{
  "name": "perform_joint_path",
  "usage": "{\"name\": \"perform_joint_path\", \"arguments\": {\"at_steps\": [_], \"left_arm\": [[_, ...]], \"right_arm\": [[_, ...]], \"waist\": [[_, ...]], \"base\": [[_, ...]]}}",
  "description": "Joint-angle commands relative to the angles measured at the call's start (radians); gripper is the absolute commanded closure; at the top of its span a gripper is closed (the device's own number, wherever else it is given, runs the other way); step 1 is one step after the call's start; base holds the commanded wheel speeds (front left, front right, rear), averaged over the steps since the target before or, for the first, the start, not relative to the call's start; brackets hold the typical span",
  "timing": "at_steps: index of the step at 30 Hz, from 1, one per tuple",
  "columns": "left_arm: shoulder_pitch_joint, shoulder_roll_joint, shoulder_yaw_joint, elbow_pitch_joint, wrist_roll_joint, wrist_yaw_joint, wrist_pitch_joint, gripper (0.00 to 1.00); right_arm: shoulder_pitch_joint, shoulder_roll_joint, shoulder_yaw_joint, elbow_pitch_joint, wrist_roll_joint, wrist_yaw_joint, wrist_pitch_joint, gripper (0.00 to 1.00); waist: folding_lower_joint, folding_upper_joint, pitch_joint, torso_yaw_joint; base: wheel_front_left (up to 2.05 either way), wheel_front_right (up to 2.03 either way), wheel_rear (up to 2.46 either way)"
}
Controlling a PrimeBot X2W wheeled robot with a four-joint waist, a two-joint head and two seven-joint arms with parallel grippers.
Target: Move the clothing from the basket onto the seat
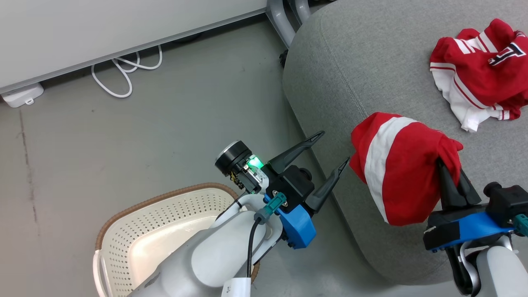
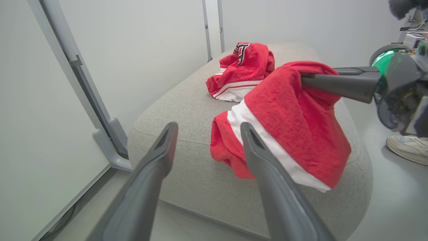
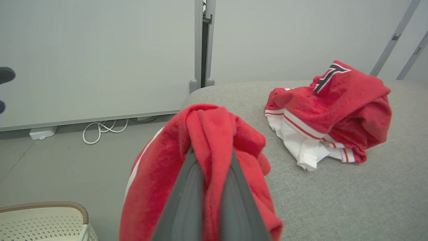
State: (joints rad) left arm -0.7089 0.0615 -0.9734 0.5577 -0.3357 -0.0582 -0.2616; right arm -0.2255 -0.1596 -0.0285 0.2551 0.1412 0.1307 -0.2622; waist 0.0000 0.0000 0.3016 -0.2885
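A red garment with a white stripe [image 1: 396,165] hangs from my right gripper [image 1: 451,177], which is shut on a bunched fold of it over the near left edge of the grey seat [image 1: 363,70]. In the right wrist view the cloth [image 3: 157,174] wraps around the gripper [image 3: 210,157]. A second red garment with white trim [image 1: 478,70] lies crumpled farther back on the seat. My left gripper [image 1: 335,146] is open and holds nothing, above the floor between the seat and the cream basket [image 1: 136,231]. My left forearm hides part of the basket.
A white cable [image 1: 123,74] and a small white box [image 1: 22,95] lie on the floor by the white wall panel. Grey metal legs [image 1: 284,20] stand behind the seat. A person's shoe [image 2: 408,149] rests on the floor beyond the seat's end.
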Motion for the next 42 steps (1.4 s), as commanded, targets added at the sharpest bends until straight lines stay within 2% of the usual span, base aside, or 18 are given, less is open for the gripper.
{"name": "perform_joint_path", "arguments": {"at_steps": [1,9,10,15,22,27,30,34,39,42], "left_arm": [[-0.007,0.001,0.008,0.001,0.003,-0.002,-0.005,0.0],[-0.038,0.003,0.019,-0.01,0.021,0.003,-0.005,0.0],[-0.053,0.012,0.021,-0.013,0.032,0.003,-0.005,0.0],[-0.102,0.022,0.021,-0.017,0.049,0.001,-0.005,0.0],[-0.188,0.035,0.024,-0.026,0.079,0.005,0.0,0.0],[-0.24,0.044,0.016,-0.032,0.098,0.0,0.004,0.0],[-0.267,0.047,0.012,-0.035,0.107,-0.002,0.007,0.0],[-0.29,0.051,0.009,-0.039,0.117,-0.001,0.007,0.0],[-0.302,0.055,0.007,-0.044,0.118,0.003,0.007,0.0],[-0.304,0.055,0.003,-0.045,0.118,0.005,0.006,0.0]], "right_arm": [[-0.001,0.004,-0.004,-0.005,-0.006,0.0,-0.004,1.0],[-0.106,-0.025,-0.007,-0.044,-0.012,0.0,-0.004,1.0],[-0.175,-0.042,-0.022,-0.065,-0.013,0.0,-0.004,1.0],[-0.321,-0.084,-0.074,-0.111,-0.02,0.0,-0.004,1.0],[-0.532,-0.181,-0.228,-0.164,-0.019,0.0,-0.004,1.0],[-0.638,-0.281,-0.375,-0.144,-0.004,0.0,-0.004,1.0],[-0.673,-0.354,-0.438,-0.11,0.004,0.0,-0.004,1.0],[-0.68,-0.412,-0.503,-0.057,0.012,0.0,-0.004,1.0],[-0.645,-0.417,-0.541,0.005,0.008,0.0,-0.004,1.0],[-0.624,-0.397,-0.573,0.042,0.009,0.0,-0.004,1.0]], "waist": [[0.0,0.0,0.002,0.001],[0.0,0.0,0.058,0.001],[0.0,0.0,0.097,0.002],[0.0,0.0,0.19,0.016],[0.0,0.0,0.348,0.034],[0.0,0.0,0.446,0.045],[0.0,0.0,0.492,0.053],[0.0,0.0,0.529,0.061],[0.0,0.0,0.547,0.062],[0.0,0.0,0.553,0.063]], "base": [[0.0,0.0,0.0],[0.0,0.0,0.0],[0.0,0.0,0.0],[0.0,0.0,0.0],[0.0,0.0,0.0],[0.0,0.0,0.0],[0.0,0.0,0.0],[0.0,0.0,0.0],[0.0,0.0,0.0],[0.0,0.0,0.0]]}}
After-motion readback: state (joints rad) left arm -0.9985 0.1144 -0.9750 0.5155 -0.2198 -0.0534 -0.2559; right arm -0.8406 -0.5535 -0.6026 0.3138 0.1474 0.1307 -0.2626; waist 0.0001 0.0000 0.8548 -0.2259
